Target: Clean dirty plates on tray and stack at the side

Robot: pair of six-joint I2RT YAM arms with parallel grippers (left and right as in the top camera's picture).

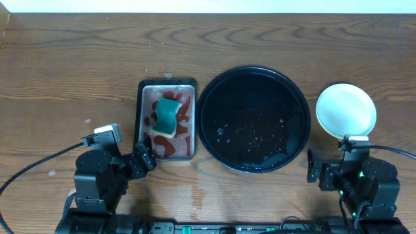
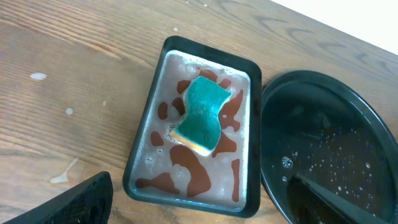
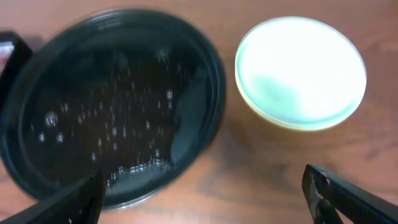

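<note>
Black and glossy, the tray [image 1: 253, 104] sits mid-table carrying only droplets [image 1: 257, 133], no crockery on it at all. The plates [image 1: 346, 110] are off it, stacked on the bare tabletop [image 1: 390, 65] just beside the tray's right rim, so by the look of it the job is all but finished.

Right gripper [image 3: 202, 177] hangs high at the near edge, fingers [image 3: 348, 199] spread wide with nothing between them. The stack lies ahead of it and a touch to its right, with the tray ahead and to its left. These plates are round, so there's no long axis to line up with; any approach angle serves. This arm is clearly the nearer one.

Left gripper [image 2: 200, 180] is across the tray from the plates, parked in front of the metal pan [image 2: 146, 134], also spread apart and empty.

Now the views. Overhead gives one pale disc and nothing more. The right wrist camera shows a mint-white top face with a yellow rim peeking out beneath, so it is a stack, though I cannot count the layers. The left wrist camera misses the plates altogether but shows the green sponge [image 2: 202, 115] lying in the pan among red-brown smears, a view the right wrist camera lacks
</note>
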